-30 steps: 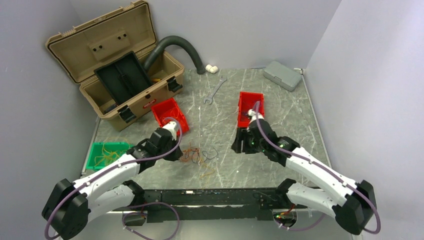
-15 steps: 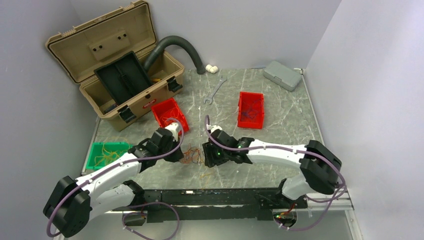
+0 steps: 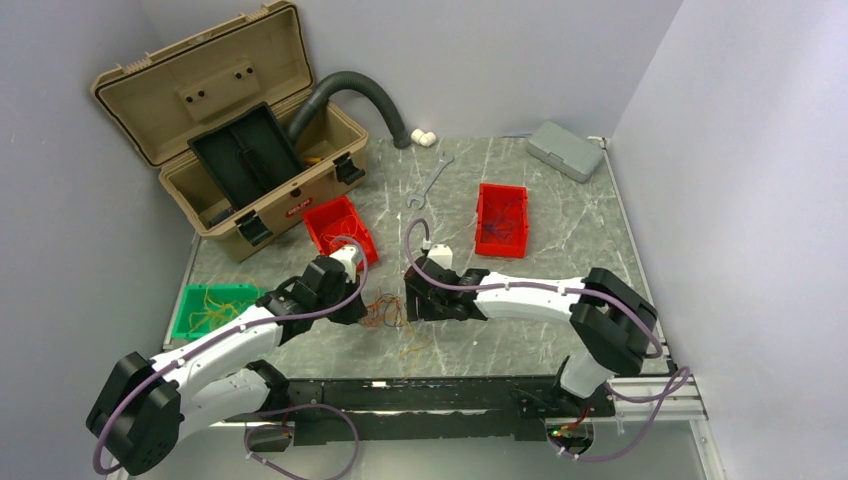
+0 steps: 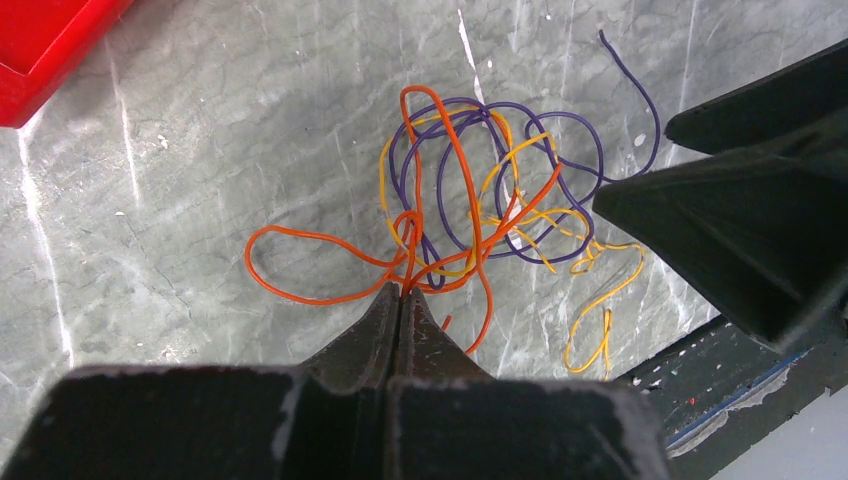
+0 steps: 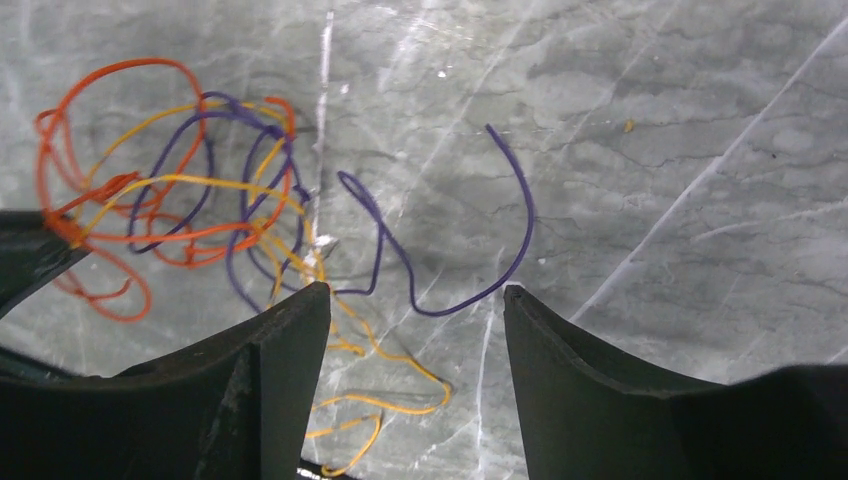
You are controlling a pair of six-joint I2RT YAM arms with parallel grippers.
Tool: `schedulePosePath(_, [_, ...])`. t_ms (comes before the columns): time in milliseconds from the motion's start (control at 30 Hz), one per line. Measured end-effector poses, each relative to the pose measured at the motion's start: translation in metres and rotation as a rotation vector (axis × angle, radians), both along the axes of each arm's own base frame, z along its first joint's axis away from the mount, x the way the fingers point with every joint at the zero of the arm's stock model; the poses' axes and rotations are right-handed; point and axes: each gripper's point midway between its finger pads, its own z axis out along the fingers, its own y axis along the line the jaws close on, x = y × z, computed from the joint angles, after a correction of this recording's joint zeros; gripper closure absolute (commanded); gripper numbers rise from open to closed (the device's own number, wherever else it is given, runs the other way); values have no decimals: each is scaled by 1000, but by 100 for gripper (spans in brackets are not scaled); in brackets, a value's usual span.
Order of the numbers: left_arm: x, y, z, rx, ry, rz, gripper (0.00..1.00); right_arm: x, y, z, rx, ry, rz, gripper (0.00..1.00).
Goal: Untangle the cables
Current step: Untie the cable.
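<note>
The cables are a small tangle of thin orange, yellow and purple wires on the marble table between the two arms. My left gripper is shut on an orange strand at the near side of the tangle. In the top view the left gripper sits just left of the wires. My right gripper stands open, with a loose purple loop lying just beyond its tips. The tangle is to its left. In the top view the right gripper is at the tangle's right edge.
An open tan toolbox and a grey hose stand at the back left. Two red bins, a green tray of wires, a wrench and a grey box lie around.
My right arm has swung left from the right red bin to the tangle, and its jaws now stand wider. The left gripper has stayed shut in place.
</note>
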Motion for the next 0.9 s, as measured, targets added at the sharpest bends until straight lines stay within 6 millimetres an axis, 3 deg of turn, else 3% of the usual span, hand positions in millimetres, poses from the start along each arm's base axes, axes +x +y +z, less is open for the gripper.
schedulePosePath(167, [0,0,0,0,0,0,100,1,-4,-23,-51,32,-47,37])
schedulePosePath(333, [0,0,1,-3,-5,-1,100,13,5,-24,-64,9,-76,45])
schedulePosePath(400, [-1,0,1,-3,-5,-1,100,17,7,-24,-70,-1,-81,60])
schedulePosePath(500, [-2,1,-1,-1,-1,-1,100,21,8,-26,-100,-21,-85,100])
schedulePosePath(667, [-1,2,-1,1,-4,2,100,24,2,-28,-159,-41,-91,100])
schedulePosePath(767, [-1,5,-1,11,-7,12,100,27,-16,-26,-183,-40,-105,100])
schedulePosePath(900, [0,10,-1,31,-14,31,100,57,-87,2,-196,-67,-255,100])
